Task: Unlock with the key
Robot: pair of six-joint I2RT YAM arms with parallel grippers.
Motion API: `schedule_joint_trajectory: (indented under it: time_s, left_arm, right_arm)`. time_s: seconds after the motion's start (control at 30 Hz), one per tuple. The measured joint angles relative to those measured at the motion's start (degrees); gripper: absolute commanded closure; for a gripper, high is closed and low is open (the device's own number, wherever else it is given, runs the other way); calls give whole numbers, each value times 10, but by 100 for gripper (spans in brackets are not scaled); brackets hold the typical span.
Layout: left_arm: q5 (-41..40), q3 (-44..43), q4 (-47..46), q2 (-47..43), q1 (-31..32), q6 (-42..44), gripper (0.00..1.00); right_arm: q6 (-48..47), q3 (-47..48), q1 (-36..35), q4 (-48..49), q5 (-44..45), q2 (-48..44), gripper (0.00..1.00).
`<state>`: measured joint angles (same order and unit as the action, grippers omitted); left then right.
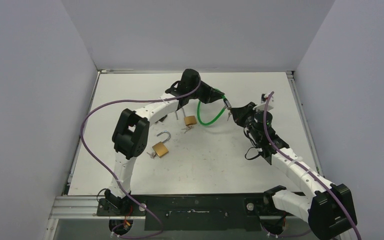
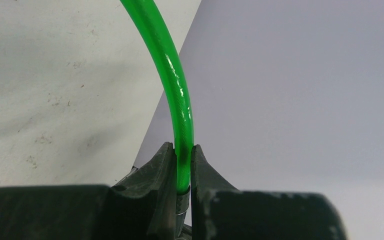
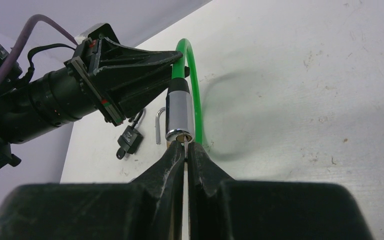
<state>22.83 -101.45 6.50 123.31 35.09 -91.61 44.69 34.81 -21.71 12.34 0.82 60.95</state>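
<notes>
While the left gripper pinches the green cable, the right gripper, seemingly pinching the key, meets the lock cylinder just ahead; turning likely comes next.

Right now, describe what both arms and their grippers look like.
Both arms have white tubular links joined by chunky black joint housings: left arm, right arm. A purple cable loops loosely along each. The left gripper and right gripper have dark, wedge-shaped fingers tapering to narrow tips, with scuffed surfaces.
</notes>
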Motion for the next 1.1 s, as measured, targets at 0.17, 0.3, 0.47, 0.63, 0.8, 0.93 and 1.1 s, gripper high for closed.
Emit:
schedule_joint_trajectory:
  time_s: [0.17,0.3,0.47,0.63,0.8,0.93,1.1]
  left_arm:
    - [1,24,-42,-2,0,-37,100]
    - [-3,31,-62,-3,-2,-52,100]
    - [2,31,-64,-14,6,-32,100]
    - [-6,31,-62,-21,10,3,100]
    - [-13,39,-72,-22,10,8,100]
    - [-14,44,-78,-23,9,8,100]
    - [-14,45,-81,-23,9,8,100]
  right_arm:
    - [-7,7,0,8,6,10,97]
    - [-16,24,0,-1,7,17,77]
    - [-2,38,18,-35,-6,-6,45]
    - [14,38,30,-95,-18,-88,32]
    - [22,37,30,-125,-46,-138,38]
    - [21,37,30,-144,-68,-130,51]
    - [8,37,30,-173,-83,-91,66]
